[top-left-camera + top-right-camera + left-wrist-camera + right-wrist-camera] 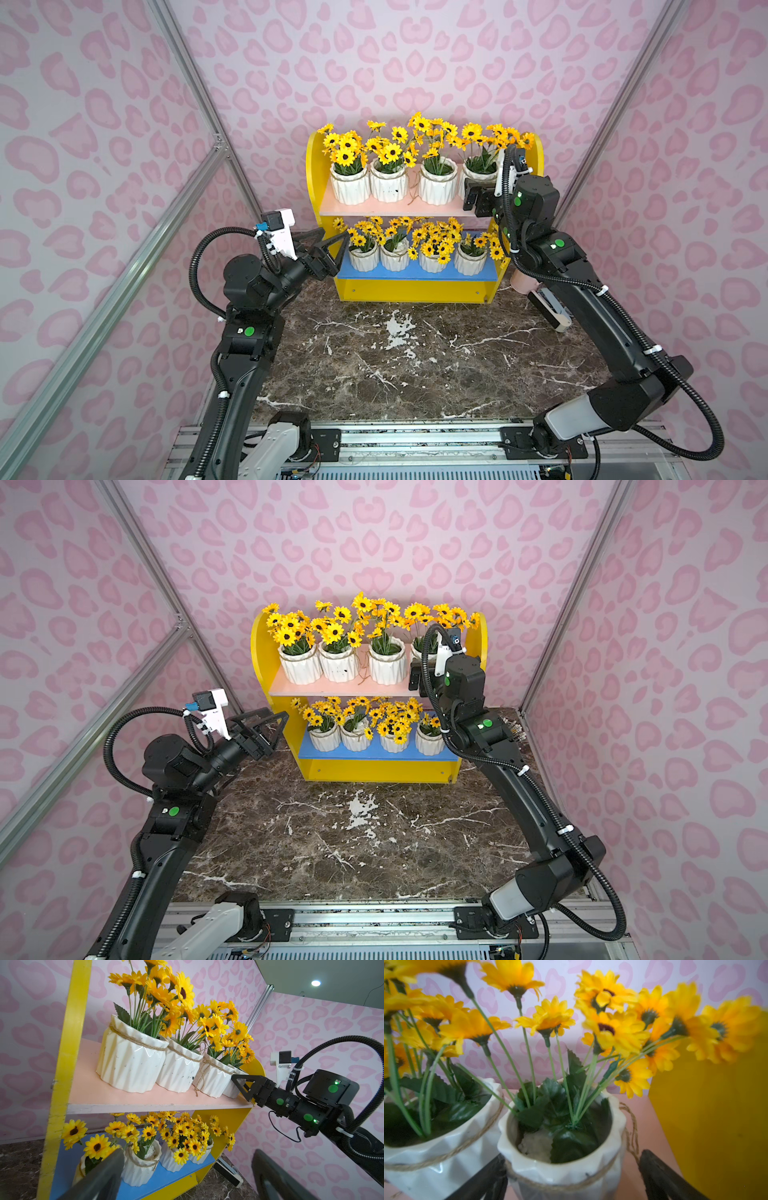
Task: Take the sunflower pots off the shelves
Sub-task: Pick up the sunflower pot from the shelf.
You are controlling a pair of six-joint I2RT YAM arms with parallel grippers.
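The shelves (313, 174) (259, 654) stand at the back of the table, and each board carries a row of several sunflower pots. My right gripper (471, 195) (569, 1167) is open at the upper pink board (374, 208). Its fingers straddle the rightmost pot (560, 1169) (232, 1086): one finger lies against the pot's side, the other stands off with a gap. My left gripper (334, 241) (188, 1153) is open and empty beside the left end of the blue lower board (415, 274), near the leftmost pot (363, 257).
A pink cup (523, 282) and a black-and-white block (548, 309) (228, 1172) sit on the marble tabletop (415, 353) right of the shelves, partly behind my right arm. Pink patterned walls and aluminium posts close in the sides and the back.
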